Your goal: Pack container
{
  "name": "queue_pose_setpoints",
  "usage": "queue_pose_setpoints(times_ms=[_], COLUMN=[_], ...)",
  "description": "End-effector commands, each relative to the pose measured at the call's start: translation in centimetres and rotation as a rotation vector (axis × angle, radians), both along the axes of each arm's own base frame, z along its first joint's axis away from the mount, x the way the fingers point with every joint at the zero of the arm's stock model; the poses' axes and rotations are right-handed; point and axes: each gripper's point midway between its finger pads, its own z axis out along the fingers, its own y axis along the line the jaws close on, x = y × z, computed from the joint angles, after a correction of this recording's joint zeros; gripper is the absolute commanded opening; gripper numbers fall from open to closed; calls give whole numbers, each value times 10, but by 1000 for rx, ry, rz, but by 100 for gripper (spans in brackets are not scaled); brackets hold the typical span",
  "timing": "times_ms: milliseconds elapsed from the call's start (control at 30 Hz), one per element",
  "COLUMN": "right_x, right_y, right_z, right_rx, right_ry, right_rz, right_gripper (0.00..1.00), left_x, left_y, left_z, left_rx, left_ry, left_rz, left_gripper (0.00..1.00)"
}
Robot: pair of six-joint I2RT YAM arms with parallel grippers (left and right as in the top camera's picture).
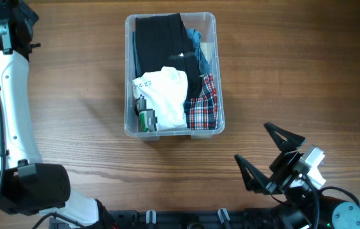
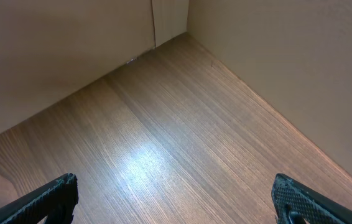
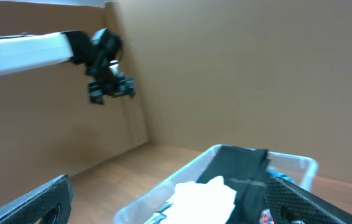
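Hanging over the bare wooden table, the left gripper has its jaws spread wide and grips nothing; the right gripper — also spread fully, empty — is high over the table; the container, filled with folded clothes, stands mid-table — apart from both.

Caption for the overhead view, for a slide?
Container packed with folded clothes; right end effector open, apart from it.

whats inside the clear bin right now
The container holds folded clothes: a black garment, a white garment, a red plaid piece and a blue piece. Whatever lies beneath them is covered.
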Motion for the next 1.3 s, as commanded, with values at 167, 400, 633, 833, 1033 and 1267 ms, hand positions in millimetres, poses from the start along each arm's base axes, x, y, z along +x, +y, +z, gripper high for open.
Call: queue_pose_setpoints(times_ms=[167, 400, 633, 833, 1033, 1267], right_x=[11, 23, 32, 48, 62, 83], right_y=[-20, -32, -48, -62, -64, -75], right_z=[4, -3, 6, -15, -49, -125], right_rx=[50, 73, 143, 211, 408, 526], right_ry=[2, 12, -59, -25, 149, 432], right_rz=[-127, -217, -298, -359, -314, -386], right_gripper=[100, 100, 100, 100, 100, 100], left_x=[-1, -1, -1, -1, -1, -1], left_y=[5, 5, 5, 5, 5, 5], left_z=[-1, -1, -1, -1, -1, -1], left_rx=[17, 17, 17, 17, 17, 17], left_ry=[13, 13, 13, 13, 13, 13], left_rz=[11, 11, 11, 11, 11, 11], left_gripper=[100, 100, 100, 100, 100, 100])
